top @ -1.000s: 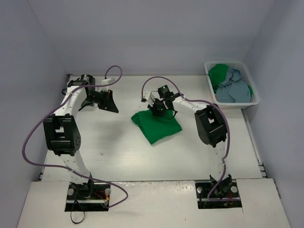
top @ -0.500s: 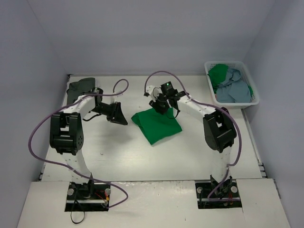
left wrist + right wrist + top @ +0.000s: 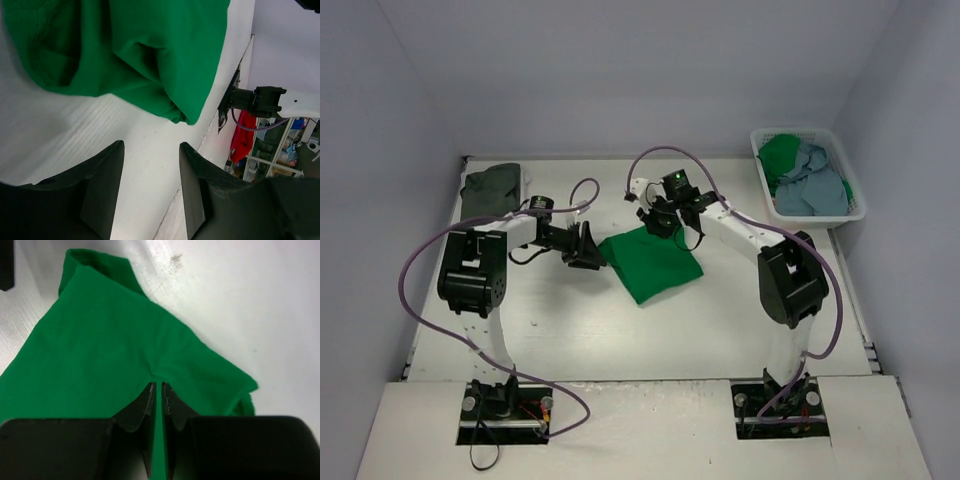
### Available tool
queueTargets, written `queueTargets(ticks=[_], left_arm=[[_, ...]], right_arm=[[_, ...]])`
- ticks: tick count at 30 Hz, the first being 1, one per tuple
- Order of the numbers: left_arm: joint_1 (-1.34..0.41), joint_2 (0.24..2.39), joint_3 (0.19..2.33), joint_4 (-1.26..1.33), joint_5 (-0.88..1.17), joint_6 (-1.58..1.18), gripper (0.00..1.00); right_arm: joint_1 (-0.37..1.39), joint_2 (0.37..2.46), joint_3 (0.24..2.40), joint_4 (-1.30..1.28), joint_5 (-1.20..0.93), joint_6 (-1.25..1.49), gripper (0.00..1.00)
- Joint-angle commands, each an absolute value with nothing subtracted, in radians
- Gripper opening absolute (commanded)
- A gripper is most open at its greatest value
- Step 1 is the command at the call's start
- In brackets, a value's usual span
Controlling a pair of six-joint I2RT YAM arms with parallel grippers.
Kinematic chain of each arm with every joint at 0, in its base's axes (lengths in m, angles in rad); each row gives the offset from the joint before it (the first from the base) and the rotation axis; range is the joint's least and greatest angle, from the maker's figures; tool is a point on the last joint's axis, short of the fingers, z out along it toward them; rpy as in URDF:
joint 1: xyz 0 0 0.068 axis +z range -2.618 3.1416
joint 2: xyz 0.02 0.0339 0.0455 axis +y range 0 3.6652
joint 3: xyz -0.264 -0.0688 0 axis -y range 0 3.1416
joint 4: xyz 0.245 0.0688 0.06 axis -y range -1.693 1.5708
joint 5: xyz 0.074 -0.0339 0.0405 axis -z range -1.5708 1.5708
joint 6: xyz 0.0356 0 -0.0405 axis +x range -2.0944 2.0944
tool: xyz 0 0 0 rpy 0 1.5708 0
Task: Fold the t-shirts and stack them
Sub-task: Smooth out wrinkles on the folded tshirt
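White bench [image 3: 620, 330], green t-shirt [image 3: 655, 268] folded mid-frame. Right wrist cam shows right end effector [image 3: 156, 389] clenched on nothing above it; left wrist shows left end effector [image 3: 151, 150] released near its edge. Only overhead catches the basket [image 3: 820, 220], upper right.

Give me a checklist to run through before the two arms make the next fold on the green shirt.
1. Hold of the right gripper on the bright green cloth t-shirt: not ok, jaws closed but empty, cloth below the tips.
2. Hold of the left gripper on it: not ok, open, short of the shirt's edge, nothing between the fingers.
3. Flatness of the shirt's left edge: not ok, it bulges in loose folds.
4. Position of the dark grey cloth shirt: ok, far left corner, apart.
5. Distance of the white plastic basket from both arms: ok.
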State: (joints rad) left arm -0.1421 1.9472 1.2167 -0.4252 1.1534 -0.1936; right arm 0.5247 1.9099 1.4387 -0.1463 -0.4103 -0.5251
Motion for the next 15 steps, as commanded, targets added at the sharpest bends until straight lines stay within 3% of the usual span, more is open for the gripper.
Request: queueTargets(ticks=[1,15], left_arm=[[-0.169,1.988,1.236,-0.325,1.189,-0.25,0.43],[-0.209,2.039,1.221,-0.244,1.232,-0.302,0.43]], right_arm=[[0.537,1.934,1.43,-0.16,-0.486,-0.54,0.05],[0.592,2.002,1.402,-0.224,-0.611,-0.589,0.02]])
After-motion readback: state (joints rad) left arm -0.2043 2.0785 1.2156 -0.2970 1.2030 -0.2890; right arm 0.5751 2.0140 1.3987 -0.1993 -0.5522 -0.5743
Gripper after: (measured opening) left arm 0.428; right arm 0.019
